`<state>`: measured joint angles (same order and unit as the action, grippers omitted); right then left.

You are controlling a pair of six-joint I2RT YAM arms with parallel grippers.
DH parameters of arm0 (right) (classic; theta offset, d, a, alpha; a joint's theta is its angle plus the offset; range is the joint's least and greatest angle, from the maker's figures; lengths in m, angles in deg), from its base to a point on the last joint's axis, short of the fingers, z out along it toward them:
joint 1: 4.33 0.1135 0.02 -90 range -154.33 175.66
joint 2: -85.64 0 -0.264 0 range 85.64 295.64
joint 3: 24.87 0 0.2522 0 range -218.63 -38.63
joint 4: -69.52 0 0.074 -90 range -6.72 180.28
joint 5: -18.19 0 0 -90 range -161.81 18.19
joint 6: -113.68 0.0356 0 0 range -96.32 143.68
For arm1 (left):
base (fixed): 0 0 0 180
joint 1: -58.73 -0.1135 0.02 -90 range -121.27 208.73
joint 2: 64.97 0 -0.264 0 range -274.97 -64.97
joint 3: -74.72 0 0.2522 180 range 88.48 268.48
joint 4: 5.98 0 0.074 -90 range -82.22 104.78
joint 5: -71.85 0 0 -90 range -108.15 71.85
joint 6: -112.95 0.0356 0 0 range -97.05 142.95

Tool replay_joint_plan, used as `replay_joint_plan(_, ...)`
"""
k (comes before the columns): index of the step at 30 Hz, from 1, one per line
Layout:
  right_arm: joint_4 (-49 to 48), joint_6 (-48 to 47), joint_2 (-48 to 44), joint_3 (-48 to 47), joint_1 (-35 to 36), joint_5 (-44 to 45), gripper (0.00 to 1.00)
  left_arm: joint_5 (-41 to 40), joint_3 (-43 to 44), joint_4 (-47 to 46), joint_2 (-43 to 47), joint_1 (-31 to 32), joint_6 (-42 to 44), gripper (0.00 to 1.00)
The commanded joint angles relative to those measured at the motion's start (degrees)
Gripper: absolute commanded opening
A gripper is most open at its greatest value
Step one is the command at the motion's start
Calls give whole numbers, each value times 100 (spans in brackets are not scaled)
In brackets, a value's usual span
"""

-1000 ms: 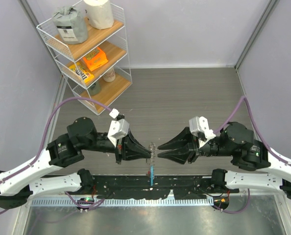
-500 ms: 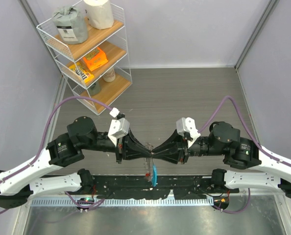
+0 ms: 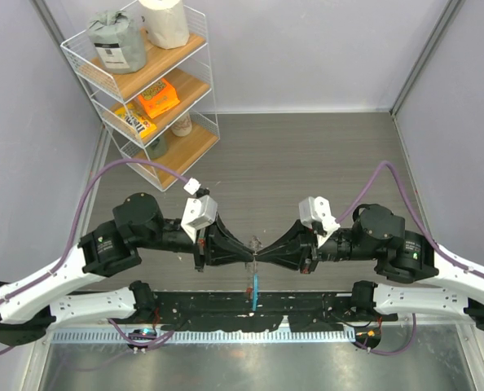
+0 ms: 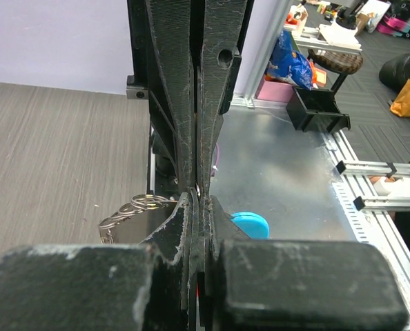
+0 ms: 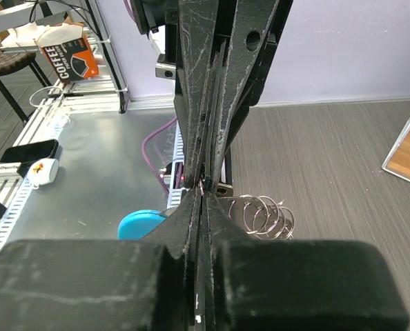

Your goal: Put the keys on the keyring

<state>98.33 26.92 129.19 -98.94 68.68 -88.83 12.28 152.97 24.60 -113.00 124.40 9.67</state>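
Left gripper [image 3: 248,254] and right gripper [image 3: 263,257] meet tip to tip. Both jaws are pinched fully together, apparently nipping the keyring [image 5: 264,215] between them. Its silvery loops lie beside the tips and its blue tag [image 3: 254,290] hangs below. Separate keys cannot be distinguished. Recommendation: one gripper anchors while the other feeds slowly along the coil, without twisting.

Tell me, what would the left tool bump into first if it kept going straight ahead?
The right tool. The left tool points straight at it, tip to tip, with the keyring seemingly pinched between them, so it would barely move.
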Motion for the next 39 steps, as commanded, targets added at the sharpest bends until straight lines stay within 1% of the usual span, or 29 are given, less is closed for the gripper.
replay_joint_plan(1, -493, 71, -267, 133, 11, -65, 6, -20, 213, -302, 22, 16, -61, 0)
replay_joint_plan(4, -861, 150, -391, 283, 11, -21, 6, 6, 196, -381, 39, 7, -87, 0)
replay_joint_plan(5, -950, 176, -461, 405, 11, -21, 6, -11, 170, -416, 57, 7, -96, 1)
replay_joint_plan(7, -1284, 246, -566, 564, 11, 5, 6, -55, 108, -556, 92, 16, -122, 9)
replay_joint_plan(10, -1872, 247, -759, 784, 11, 119, 6, -195, -137, -907, 258, 16, -175, 25)
replay_joint_plan(12, -2216, 177, -918, 977, 11, 242, 6, -371, -348, -1197, 469, 16, -193, 31)
replay_joint_plan(15, -2768, 97, -1094, 1267, 11, 339, 6, -477, -656, -1646, 707, 7, -254, 38)
replay_joint_plan(20, -3394, -148, -1138, 1461, 11, 339, 6, -442, -692, -1936, 690, 7, -430, 40)
replay_joint_plan(24, -4079, -298, -1165, 1724, 20, 269, 6, -407, -727, -2182, 655, 16, -500, 40)
replay_joint_plan(25, -4228, -516, -1173, 1786, 20, 243, 6, -398, -719, -2218, 637, 7, -509, 40)
replay_joint_plan(33, -4203, -623, -980, 1567, 20, 58, 6, -231, -429, -2402, 330, 7, -597, 40)
replay_joint_plan(39, -4142, -588, -919, 1470, 20, 58, 6, -117, -446, -2640, 180, 16, -685, 40)
